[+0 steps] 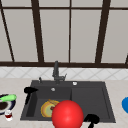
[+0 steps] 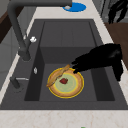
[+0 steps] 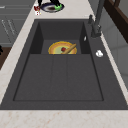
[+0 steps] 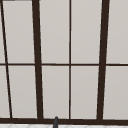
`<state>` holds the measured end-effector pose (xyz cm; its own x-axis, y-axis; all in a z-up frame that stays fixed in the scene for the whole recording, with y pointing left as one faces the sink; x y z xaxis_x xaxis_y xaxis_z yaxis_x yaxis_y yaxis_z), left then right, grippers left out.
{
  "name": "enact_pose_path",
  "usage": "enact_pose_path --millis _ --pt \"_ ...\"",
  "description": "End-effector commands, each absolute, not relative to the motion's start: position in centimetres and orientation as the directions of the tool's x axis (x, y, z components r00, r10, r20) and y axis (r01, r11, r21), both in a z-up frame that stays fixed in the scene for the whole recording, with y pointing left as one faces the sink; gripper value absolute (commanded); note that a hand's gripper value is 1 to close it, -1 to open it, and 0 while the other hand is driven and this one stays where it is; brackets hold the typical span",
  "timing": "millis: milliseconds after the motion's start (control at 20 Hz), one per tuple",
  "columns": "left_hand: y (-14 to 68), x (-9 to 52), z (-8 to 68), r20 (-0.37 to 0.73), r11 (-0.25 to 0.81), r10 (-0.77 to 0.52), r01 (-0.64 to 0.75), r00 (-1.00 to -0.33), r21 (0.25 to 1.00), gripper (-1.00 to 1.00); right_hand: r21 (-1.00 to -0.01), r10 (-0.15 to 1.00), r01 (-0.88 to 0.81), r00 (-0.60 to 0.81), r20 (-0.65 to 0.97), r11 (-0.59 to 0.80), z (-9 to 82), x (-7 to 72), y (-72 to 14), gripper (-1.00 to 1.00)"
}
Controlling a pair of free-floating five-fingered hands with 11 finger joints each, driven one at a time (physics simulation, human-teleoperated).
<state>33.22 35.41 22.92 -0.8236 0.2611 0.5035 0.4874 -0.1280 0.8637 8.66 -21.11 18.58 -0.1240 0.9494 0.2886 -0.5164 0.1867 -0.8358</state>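
My left hand (image 1: 29, 90) floats open by the sink's (image 1: 90, 100) left edge. In the left side view the left hand (image 2: 100, 60) is large, its straight fingers reaching toward a yellow-rimmed plate (image 2: 71, 86) in the near basin. A brown stick (image 2: 58, 76) and a red bit (image 2: 64, 80) lie on that plate (image 1: 45, 110). A big red ball (image 1: 67, 115) covers the plate's right part in the front view. My right hand (image 1: 92, 119) hangs open just right of the ball, in front of the counter; whether they touch I cannot tell.
A dark faucet (image 1: 56, 71) stands behind the sink. On the left counter sits a dark plate (image 1: 3, 106) with a green item (image 1: 8, 98), and a small red and white thing (image 1: 8, 115) beside it. A blue plate (image 1: 125, 104) lies on the right counter.
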Motion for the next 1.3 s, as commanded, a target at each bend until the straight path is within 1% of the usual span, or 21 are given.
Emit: enact_pose_path --millis 0,300,550,650,750,800,900,1000,1100,1250 --pt "36.6 32.2 24.4 0.560 -0.097 0.214 0.553 -0.800 0.827 -1.00 -0.836 0.949 -0.516 -0.124 0.289 0.187 18.6 8.7 -21.1 0.00" --pt "37.9 31.1 25.0 0.609 -0.102 0.196 0.602 -0.769 0.792 -1.00 -0.836 0.949 -0.516 -0.124 0.289 0.187 18.6 8.7 -21.1 0.00" --pt "38.3 30.6 25.4 0.614 -0.097 0.201 0.609 -0.763 0.788 -1.00 -0.836 0.949 -0.516 -0.124 0.289 0.187 18.6 8.7 -21.1 0.00" --pt "38.1 30.7 25.5 0.609 -0.100 0.202 0.602 -0.767 0.792 -1.00 -0.836 0.949 -0.516 -0.124 0.289 0.187 18.6 8.7 -21.1 0.00" --pt "38.2 30.8 25.6 0.602 -0.127 0.233 0.589 -0.764 0.798 -1.00 -0.836 0.949 -0.516 -0.124 0.289 0.187 18.6 8.7 -21.1 0.00" --pt "38.2 30.6 25.3 0.583 -0.130 0.238 0.570 -0.777 0.812 -1.00 -0.836 0.949 -0.516 -0.124 0.289 0.187 18.6 8.7 -21.1 0.00" --pt "38.2 30.7 25.4 0.583 -0.127 0.233 0.570 -0.778 0.812 -1.00 -0.836 0.949 -0.516 -0.124 0.289 0.187 18.6 8.7 -21.1 0.00" --pt "38.4 30.4 25.4 0.583 -0.099 0.196 0.576 -0.788 0.812 -1.00 -0.836 0.949 -0.516 -0.124 0.289 0.187 18.6 8.7 -21.1 0.00" --pt "39.0 30.5 26.3 0.577 -0.079 0.218 0.575 -0.787 0.815 -1.00 -0.836 0.949 -0.516 -0.124 0.289 0.187 18.6 8.7 -21.1 0.00" --pt "39.5 30.4 27.4 0.582 -0.085 0.215 0.579 -0.784 0.811 -1.00 -0.836 0.949 -0.516 -0.124 0.289 0.187 18.6 8.7 -21.1 0.00"
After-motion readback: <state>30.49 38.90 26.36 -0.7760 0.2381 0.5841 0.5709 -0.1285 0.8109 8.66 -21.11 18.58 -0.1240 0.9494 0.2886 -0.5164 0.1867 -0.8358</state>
